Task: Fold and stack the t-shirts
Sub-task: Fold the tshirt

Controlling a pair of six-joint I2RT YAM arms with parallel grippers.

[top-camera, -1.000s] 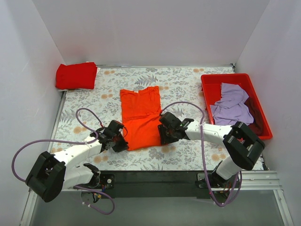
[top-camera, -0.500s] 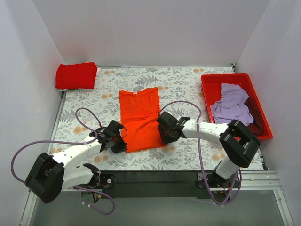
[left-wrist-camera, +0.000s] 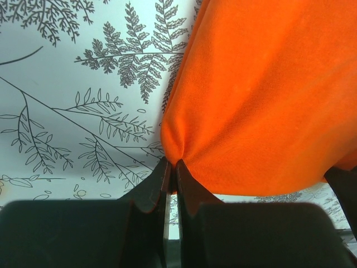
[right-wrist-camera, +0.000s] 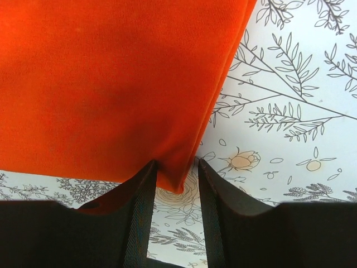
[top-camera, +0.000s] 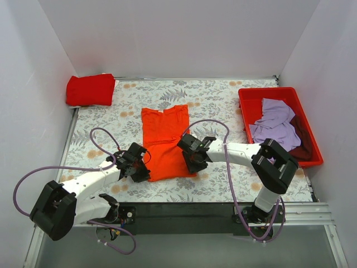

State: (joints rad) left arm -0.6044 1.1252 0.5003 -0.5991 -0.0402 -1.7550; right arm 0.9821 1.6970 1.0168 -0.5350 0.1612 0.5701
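Observation:
The bright orange t-shirt (top-camera: 164, 139) lies folded lengthwise in the middle of the table. My left gripper (top-camera: 145, 171) is shut on its near left corner, the cloth bunched between the fingertips in the left wrist view (left-wrist-camera: 173, 163). My right gripper (top-camera: 191, 162) is open at the near right corner. That corner (right-wrist-camera: 178, 178) hangs between the spread jaws and neither jaw grips it. A deeper red t-shirt (top-camera: 90, 89) lies folded at the far left. The lavender t-shirt (top-camera: 274, 127) and the dark maroon t-shirt (top-camera: 304, 144) lie crumpled in the bin.
A rigid red plastic bin (top-camera: 266, 91) stands at the right side. The floral tablecloth (top-camera: 223, 100) covers the table. White walls close in the left, back and right. My purple cables loop over the cloth beside both arms.
My right gripper has turned slightly at the near right corner of the orange t-shirt, its fingers staying in about the same place. My left gripper has kept its hold and barely moved.

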